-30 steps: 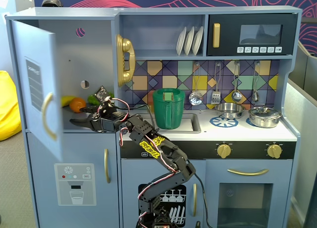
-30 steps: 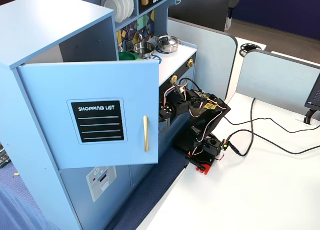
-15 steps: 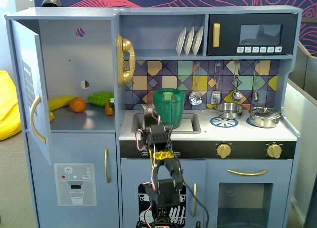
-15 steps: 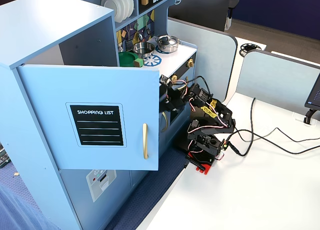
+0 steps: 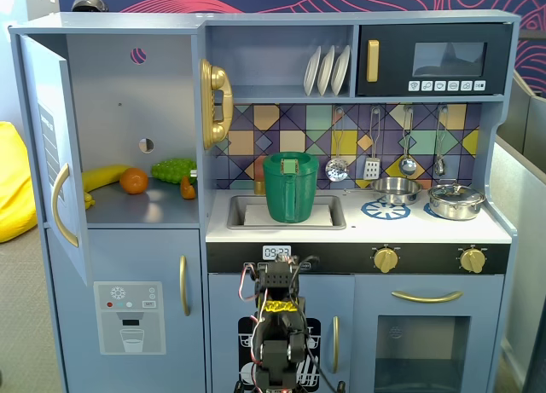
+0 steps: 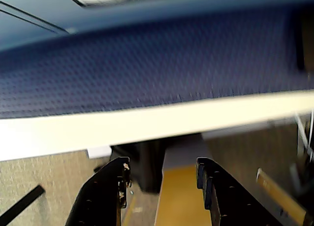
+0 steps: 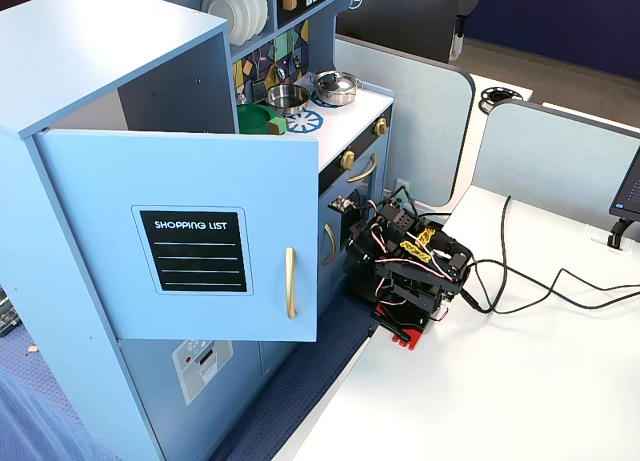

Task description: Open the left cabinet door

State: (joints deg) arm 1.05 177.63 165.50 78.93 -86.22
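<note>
The left cabinet door (image 7: 200,231) stands swung wide open; its black "SHOPPING LIST" panel (image 7: 195,249) and gold bar handle (image 7: 290,281) face outward. In a fixed view from the front it shows edge-on at the far left (image 5: 51,146), with the handle (image 5: 60,205) beside it. My arm (image 5: 277,325) sits folded low in front of the kitchen's middle, well apart from the door; it also shows in a fixed view from the side (image 7: 410,266). In the wrist view my gripper (image 6: 162,167) is open, with nothing between the jaws.
The open cabinet holds a banana (image 5: 104,176), an orange (image 5: 133,181) and green toy food (image 5: 173,169). Below is the dispenser door (image 5: 128,316). A green pitcher (image 5: 290,187) stands in the sink. The wrist view shows a white table edge (image 6: 147,123) and blue carpet (image 6: 147,64). Cables (image 7: 530,281) trail on the table.
</note>
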